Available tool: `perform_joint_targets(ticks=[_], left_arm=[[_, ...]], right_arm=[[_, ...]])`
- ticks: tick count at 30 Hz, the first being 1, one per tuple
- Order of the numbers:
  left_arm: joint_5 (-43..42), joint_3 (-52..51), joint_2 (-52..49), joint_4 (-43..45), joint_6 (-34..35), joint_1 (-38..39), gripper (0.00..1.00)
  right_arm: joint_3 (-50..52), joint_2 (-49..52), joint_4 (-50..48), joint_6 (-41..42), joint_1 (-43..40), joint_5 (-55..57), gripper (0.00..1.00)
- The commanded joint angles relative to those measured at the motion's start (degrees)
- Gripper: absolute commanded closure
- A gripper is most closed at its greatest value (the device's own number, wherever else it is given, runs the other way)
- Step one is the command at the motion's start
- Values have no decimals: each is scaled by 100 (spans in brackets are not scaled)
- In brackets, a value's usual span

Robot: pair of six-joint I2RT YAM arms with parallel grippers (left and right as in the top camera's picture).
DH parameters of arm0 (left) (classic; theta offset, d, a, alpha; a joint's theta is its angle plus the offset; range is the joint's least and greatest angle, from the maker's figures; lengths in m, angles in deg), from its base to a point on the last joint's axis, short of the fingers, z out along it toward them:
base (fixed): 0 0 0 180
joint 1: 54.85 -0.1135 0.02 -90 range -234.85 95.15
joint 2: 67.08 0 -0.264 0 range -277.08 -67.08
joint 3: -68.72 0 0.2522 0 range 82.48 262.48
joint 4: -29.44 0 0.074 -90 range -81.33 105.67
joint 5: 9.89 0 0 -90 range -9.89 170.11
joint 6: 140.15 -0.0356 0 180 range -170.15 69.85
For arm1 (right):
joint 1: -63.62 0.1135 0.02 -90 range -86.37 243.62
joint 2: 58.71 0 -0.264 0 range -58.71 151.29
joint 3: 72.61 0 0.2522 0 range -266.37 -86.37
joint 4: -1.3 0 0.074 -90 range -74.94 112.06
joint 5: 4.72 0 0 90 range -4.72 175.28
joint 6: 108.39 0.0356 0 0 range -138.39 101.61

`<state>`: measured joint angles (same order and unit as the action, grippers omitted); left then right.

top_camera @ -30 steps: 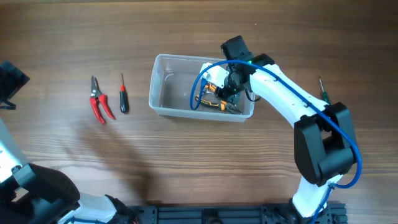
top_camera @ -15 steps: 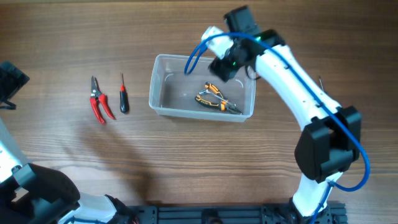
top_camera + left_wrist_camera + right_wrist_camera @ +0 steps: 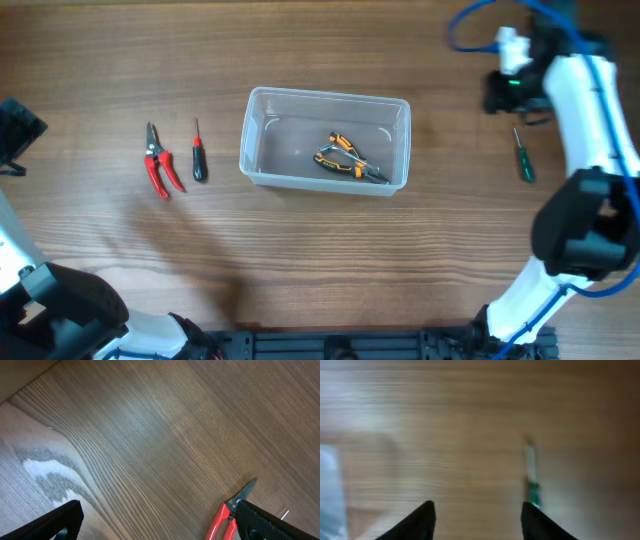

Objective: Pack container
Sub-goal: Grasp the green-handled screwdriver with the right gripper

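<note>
Brown wood surface [image 3: 300, 270] is filling the whole overhead view, and the container [image 3: 250, 165] is sitting on it near the middle of the frame, a clear tub with rounded corners. Orange and black pliers [image 3: 346, 160] are lying flat inside it, in its right half. Left of the container, red garden cutters [image 3: 158, 168] are lying on the surface. A small screwdriver [image 3: 199, 160] with a dark handle is lying just beside them, between the cutters and the tub, touching neither. Over at the right of the frame, a green screwdriver [image 3: 524, 160] is lying on the wood, well apart from the container. The right arm [image 3: 580, 90] is running up the right edge, and its end is hanging in the upper right corner. In the blurry right wrist view, the right jaws are standing apart with only wood between them, holding nothing, and the green screwdriver is showing just right of the right tip. The left arm [image 3: 15, 130] is sitting at the left edge of the overhead frame. In the left wrist view, the left jaws are spread wide and gripping nothing, and the cutters' tip is peeking in at the lower right.
</note>
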<state>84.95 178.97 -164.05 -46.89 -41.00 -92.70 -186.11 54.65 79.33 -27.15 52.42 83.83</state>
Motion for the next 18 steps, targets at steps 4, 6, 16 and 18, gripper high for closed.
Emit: perform_joint_targets(ticks=[4,6,16,18], left_arm=[[-4,81,-66,13,74,-31,0],[-2,81,-66,13,74,-31,0],[-2,81,-66,13,74,-31,0],[-4,81,-66,13,74,-31,0]], right_arm=[[533,87,125,-157,-859,-109,63],[741,87,83,-380,-874,46,64],[2011,87,-1113,-1119,-881,750,75],[2015,87,-1191,-1126,-881,752,73]])
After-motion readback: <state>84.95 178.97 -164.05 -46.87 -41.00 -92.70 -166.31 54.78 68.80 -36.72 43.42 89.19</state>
